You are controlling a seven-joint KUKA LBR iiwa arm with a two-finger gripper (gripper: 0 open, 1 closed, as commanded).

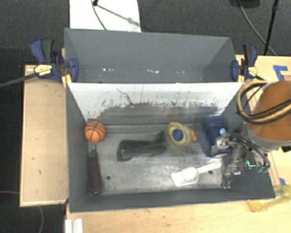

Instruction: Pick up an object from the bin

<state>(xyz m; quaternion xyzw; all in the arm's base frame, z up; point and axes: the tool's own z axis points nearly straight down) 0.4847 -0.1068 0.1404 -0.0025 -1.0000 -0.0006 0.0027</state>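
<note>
Your things lie across the bin (145, 93) floor, some touching or nearly so, so I'd judge taking one may disturb another. Your hand (227, 174) sits low at the right end, just beside the handle of the white scoop (190, 174) and near the blue block (212, 132). You can't tell how far open it is, or whether it holds anything.

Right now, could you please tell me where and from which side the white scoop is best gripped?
Probably by its slim handle, from straight above, closing across its width. The white scoop lies flat on the bin floor, broad bowl left, handle angled toward the gripper; the bowl looks too wide to pinch.
</note>
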